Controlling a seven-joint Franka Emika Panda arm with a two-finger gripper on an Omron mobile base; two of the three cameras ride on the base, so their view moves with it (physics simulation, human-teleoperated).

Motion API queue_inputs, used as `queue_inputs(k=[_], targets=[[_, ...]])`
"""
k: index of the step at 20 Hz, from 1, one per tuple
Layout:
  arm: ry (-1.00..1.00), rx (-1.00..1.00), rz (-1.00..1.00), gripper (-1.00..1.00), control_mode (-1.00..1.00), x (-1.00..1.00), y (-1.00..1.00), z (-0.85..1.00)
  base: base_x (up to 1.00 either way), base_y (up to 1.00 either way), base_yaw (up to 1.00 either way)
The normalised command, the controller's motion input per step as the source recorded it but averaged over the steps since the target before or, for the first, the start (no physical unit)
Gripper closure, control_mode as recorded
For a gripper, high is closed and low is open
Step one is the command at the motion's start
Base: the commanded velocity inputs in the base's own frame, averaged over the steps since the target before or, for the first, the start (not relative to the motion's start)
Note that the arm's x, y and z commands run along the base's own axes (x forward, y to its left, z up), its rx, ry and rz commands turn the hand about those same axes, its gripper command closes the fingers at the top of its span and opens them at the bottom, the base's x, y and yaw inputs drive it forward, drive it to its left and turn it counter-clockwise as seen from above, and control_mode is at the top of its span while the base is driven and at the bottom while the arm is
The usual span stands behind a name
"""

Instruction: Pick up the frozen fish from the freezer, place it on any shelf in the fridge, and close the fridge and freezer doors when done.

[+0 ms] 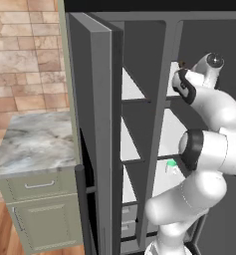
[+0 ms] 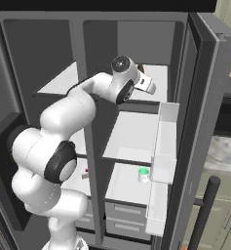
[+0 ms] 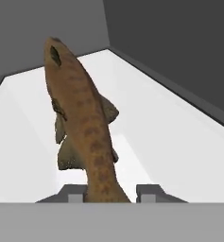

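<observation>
Left base view: the arm reaches up and into the fridge (image 1: pixel 204 55), the wider half of the unit, at the level of its top shelf (image 1: pixel 175 78). The freezer (image 1: pixel 134 119) stands beside it with its door (image 1: pixel 97 129) swung wide. The wrist hides the tool here, so its load cannot be told from this side. A green-capped bottle (image 1: pixel 172 165) sits on a lower fridge shelf.

Right base view: the hand sits over the top shelf (image 2: pixel 156 80) of the fridge, near its front edge, with a sliver of brown at the wrist that may be the fish. The fridge door (image 2: pixel 209 127) is open at the right.

Hand view: the tool (image 3: pixel 112 193) is clenched on the fish (image 3: pixel 80 123), which sticks out lengthwise from between the fingers (image 3: pixel 149 193), gripped near its tail. Below it lies the white shelf (image 3: pixel 179 142), and the fish appears held just above the board rather than resting on it.

The step in hand looks like the placing. Next, I judge, comes a short lowering until the fish lies on the shelf, a release, a straight withdrawal clear of the shelf edge, then shutting both doors.
</observation>
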Motion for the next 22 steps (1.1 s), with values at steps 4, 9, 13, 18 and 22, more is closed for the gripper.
queue_inputs(k=[4,9,13,18,22], targets=[[0.00,0.00,0.00,-1.00,-1.00,0.14,0.04,0.00,0.00,0.00,0.00],[0.00,0.00,-0.01,-1.00,-1.00,-0.06,0.26,0.18,0.00,0.00,0.00],[-0.02,0.00,0.00,-1.00,-1.00,-0.88,0.40,0.32,0.00,0.00,0.00],[0.00,0.00,0.00,-1.00,-1.00,-1.00,0.27,0.37,0.00,0.00,0.00],[0.12,0.00,0.00,-1.00,-1.00,-1.00,0.21,-0.03,0.00,0.00,0.00]])
